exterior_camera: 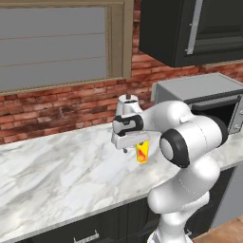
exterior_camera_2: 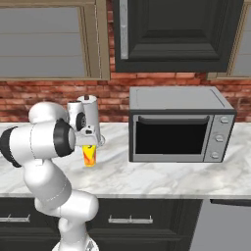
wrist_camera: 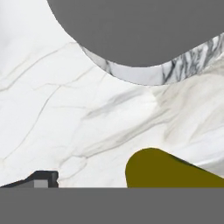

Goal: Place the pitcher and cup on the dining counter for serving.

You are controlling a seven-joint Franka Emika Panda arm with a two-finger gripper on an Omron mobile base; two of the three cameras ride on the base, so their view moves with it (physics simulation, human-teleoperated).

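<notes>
The cup (exterior_camera: 142,152) (exterior_camera_2: 89,156), bright yellow with a red-orange marking, stands upright on a marble counter (exterior_camera: 57,175) (exterior_camera_2: 147,179) along the brick wall. My gripper (exterior_camera: 130,149) (exterior_camera_2: 91,145) hangs just above it, pointing down, open and holding nothing. In the hand view a dark yellow rounded shape, the cup (wrist_camera: 166,171), sits low at the right, and one dark fingertip (wrist_camera: 41,178) shows far to the left of it. The pitcher and the dining counter are out of view.
A grey microwave (exterior_camera: 204,95) (exterior_camera_2: 179,125) stands on the counter right of the cup. Dark wall cabinets (exterior_camera: 190,28) (exterior_camera_2: 176,34) hang above it. A window (exterior_camera: 57,42) is set in the brick wall. Bare marble stretches to the left.
</notes>
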